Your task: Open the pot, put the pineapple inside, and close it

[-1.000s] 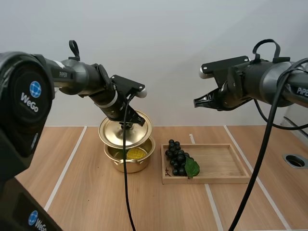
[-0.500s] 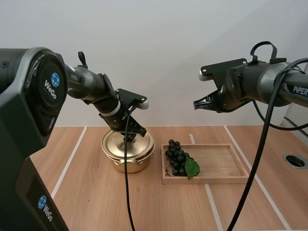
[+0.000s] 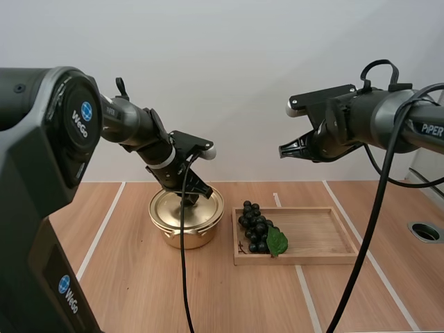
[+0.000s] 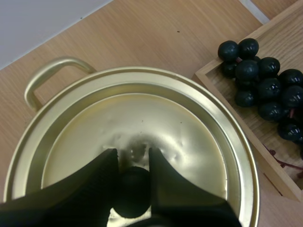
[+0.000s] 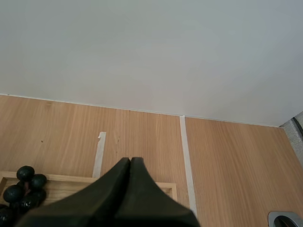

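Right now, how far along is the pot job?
Done: the lid sits flat on the pot, so whatever is inside is hidden. In hand: the left gripper pinches the knob. Left: let go and lift away. The right gripper hangs shut above the tray.

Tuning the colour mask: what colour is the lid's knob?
Black knob on a gold lid; shows best in the left wrist view.

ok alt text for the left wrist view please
The left gripper pinches the black knob of a gold lid sitting on the pot, seen from above. A bunch of dark grapes lies in a wooden tray beside the pot.
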Controlling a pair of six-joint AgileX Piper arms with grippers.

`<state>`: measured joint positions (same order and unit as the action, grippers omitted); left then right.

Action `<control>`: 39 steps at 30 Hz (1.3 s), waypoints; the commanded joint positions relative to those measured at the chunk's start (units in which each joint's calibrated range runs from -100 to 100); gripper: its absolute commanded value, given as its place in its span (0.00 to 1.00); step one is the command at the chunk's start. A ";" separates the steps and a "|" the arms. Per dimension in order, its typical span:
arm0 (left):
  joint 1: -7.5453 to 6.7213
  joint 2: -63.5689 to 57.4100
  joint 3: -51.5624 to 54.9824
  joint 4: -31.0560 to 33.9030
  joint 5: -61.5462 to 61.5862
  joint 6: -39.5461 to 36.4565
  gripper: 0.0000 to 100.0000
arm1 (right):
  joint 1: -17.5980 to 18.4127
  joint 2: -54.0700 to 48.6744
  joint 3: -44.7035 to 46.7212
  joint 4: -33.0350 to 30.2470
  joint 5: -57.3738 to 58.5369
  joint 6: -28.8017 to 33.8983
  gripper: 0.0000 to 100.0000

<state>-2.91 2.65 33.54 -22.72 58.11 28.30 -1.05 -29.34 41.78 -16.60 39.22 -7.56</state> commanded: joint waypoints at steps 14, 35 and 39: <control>-0.12 -1.70 -1.26 0.21 3.76 2.27 1.00 | -0.21 -0.35 0.01 -0.19 -0.71 0.16 0.00; -0.12 -39.62 -27.89 6.72 19.96 -4.34 1.00 | -0.21 -11.24 2.61 -0.40 -12.61 0.16 0.00; -0.12 -45.01 -27.89 11.28 22.50 -4.34 0.22 | -0.21 -19.75 2.61 -0.40 -15.19 0.16 0.00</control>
<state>-2.91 -39.71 5.98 -13.81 78.72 24.56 -1.05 -44.60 44.53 -16.72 26.31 -7.56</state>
